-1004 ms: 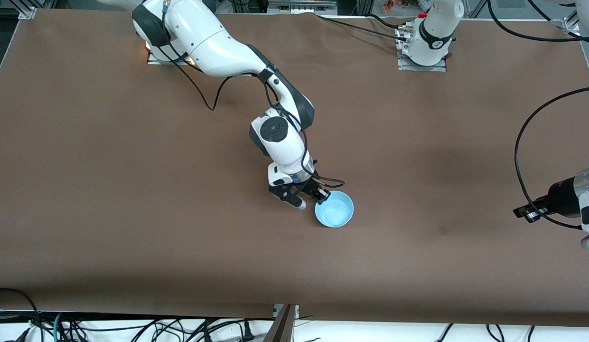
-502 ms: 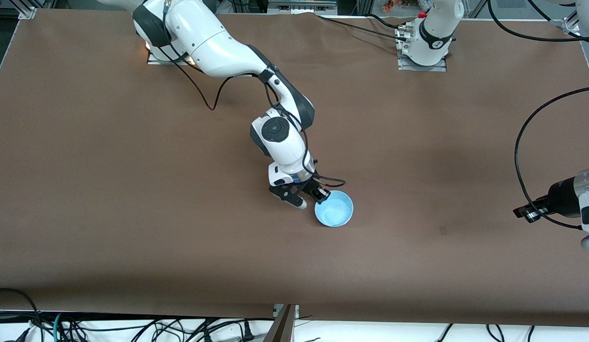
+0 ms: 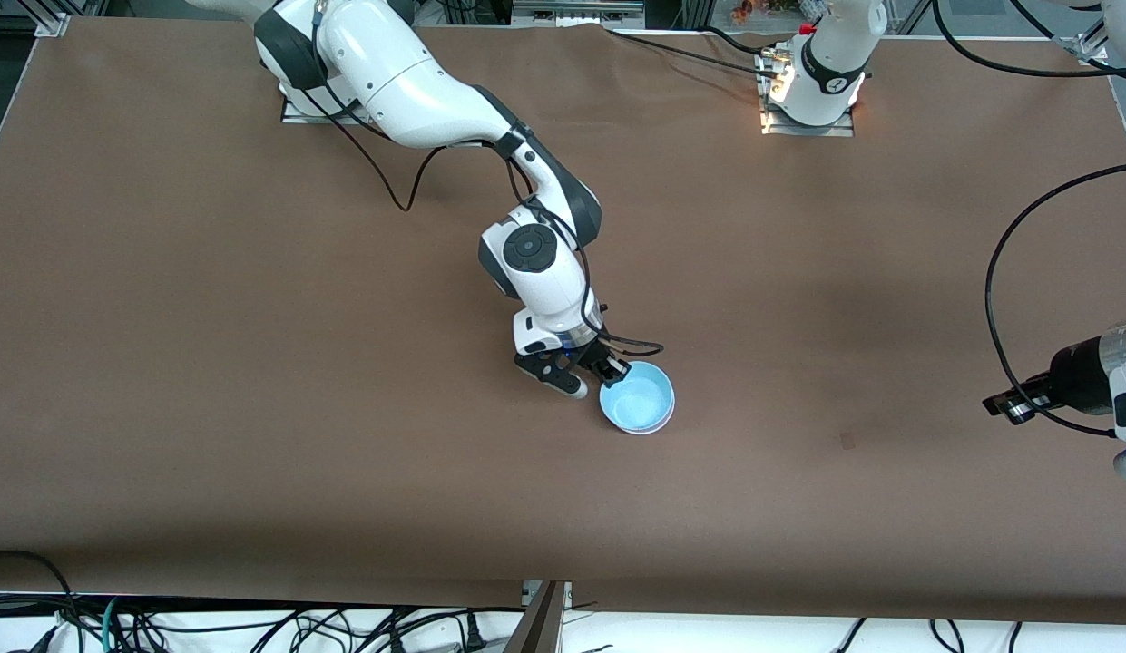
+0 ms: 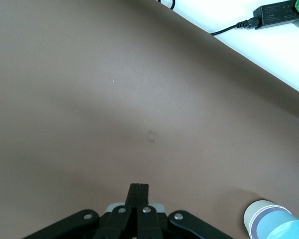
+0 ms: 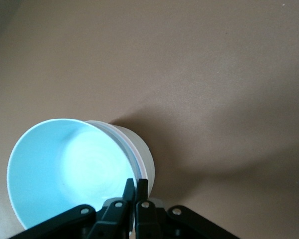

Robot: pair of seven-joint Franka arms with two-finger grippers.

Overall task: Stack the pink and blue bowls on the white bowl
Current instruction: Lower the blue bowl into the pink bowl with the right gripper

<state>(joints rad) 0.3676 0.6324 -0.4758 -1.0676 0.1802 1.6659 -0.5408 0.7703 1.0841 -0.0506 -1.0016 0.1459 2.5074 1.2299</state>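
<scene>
My right gripper [image 3: 617,370] is pinched shut on the rim of the blue bowl [image 3: 637,396], near the middle of the table [image 3: 254,363]. From my right wrist view I see the two fingers [image 5: 136,188] pressed together over the rim, one inside the bowl and one outside its wall. The blue bowl [image 5: 65,169] is tipped, its open mouth leaning toward my wrist, and its body sits partly down in the white bowl [image 5: 142,154]. A thin pink line [image 5: 134,155] shows between blue and white; I take that for the pink bowl's rim, already nested.

So the relation that matters is this: the stack lies directly under the bowl I hold, but the blue bowl's axis is not yet in line with the stack's. I judge that I must level it and press or let it drop before letting go, or it may sit crooked.

Toward its own end of the table, my left gripper [image 3: 1003,405] waits well apart from the stack, fingers [image 4: 138,191] closed on nothing. The stack [image 4: 274,225] shows in its wrist view, far off. The right arm is plainly the nearer one.
</scene>
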